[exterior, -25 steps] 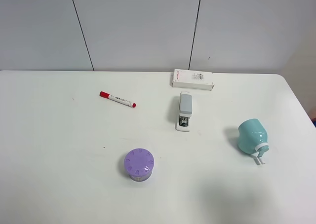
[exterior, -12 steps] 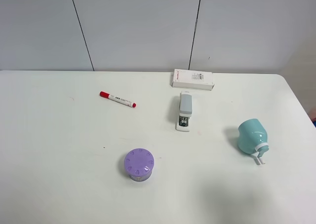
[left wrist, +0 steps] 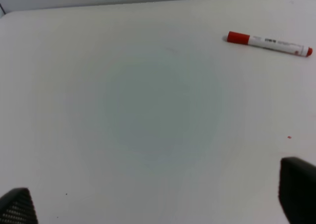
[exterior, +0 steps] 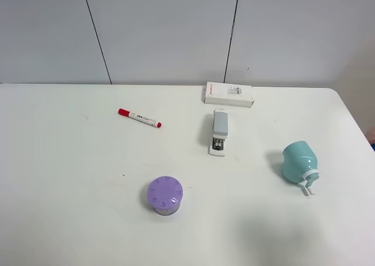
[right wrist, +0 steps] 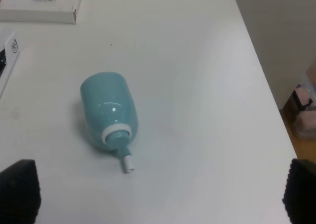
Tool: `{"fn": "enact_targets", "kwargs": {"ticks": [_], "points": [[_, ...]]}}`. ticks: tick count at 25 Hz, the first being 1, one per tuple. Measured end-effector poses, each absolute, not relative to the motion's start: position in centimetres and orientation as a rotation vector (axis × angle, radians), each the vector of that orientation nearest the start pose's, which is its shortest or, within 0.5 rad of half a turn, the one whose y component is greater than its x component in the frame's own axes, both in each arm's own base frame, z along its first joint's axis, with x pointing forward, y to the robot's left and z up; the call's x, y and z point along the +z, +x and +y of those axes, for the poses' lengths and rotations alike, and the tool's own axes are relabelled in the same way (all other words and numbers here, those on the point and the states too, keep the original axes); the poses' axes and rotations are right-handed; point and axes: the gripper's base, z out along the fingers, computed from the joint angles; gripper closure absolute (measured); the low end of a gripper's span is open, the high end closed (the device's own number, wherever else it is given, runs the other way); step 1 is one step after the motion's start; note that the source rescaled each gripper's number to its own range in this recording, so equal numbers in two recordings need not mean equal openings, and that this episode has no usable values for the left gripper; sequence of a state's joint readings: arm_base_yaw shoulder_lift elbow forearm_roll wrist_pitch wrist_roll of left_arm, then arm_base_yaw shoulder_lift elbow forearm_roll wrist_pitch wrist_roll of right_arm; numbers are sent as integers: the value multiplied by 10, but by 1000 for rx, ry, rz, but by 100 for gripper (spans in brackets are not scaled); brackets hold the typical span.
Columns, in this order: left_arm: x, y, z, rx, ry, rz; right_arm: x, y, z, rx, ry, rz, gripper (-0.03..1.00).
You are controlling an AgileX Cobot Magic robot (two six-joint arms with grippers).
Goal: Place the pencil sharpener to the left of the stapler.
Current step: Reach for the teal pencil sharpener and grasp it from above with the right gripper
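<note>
The teal pencil sharpener (exterior: 300,162) lies on its side on the right of the white table, its white crank pointing toward the front edge. The grey-and-white stapler (exterior: 219,131) lies well to its left, near the table's middle. Neither gripper shows in the exterior high view. In the right wrist view my right gripper (right wrist: 160,194) is open, and the sharpener (right wrist: 107,113) lies ahead of it, apart from both fingertips. A sliver of the stapler (right wrist: 7,61) shows at that picture's edge. My left gripper (left wrist: 158,204) is open over bare table, holding nothing.
A flat white box (exterior: 229,94) lies just behind the stapler. A red marker (exterior: 139,118) rests at the left-centre, and a purple ridged container (exterior: 164,195) stands toward the front. The table's right edge (exterior: 358,125) runs close to the sharpener.
</note>
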State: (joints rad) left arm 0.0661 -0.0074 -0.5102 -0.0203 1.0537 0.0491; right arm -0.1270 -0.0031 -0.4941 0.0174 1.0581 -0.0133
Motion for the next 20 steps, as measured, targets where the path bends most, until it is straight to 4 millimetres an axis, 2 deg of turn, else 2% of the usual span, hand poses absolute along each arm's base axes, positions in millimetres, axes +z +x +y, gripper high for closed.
{"fn": "enact_targets", "kwargs": {"ticks": [4,8,16,20], "points": [[281,-7,-2,49,-16,2020,276,-4,2,-62,109,2047,-3],[281,-7,-2,49,-16,2020,276,7,1,-41,108,2121,-3],[281,-7,-2,49,-16,2020,270,50,3,76,142,2402,-3],[281,-7,-2,49,-16,2020,290,75,0,85,150,2500,-3]]}}
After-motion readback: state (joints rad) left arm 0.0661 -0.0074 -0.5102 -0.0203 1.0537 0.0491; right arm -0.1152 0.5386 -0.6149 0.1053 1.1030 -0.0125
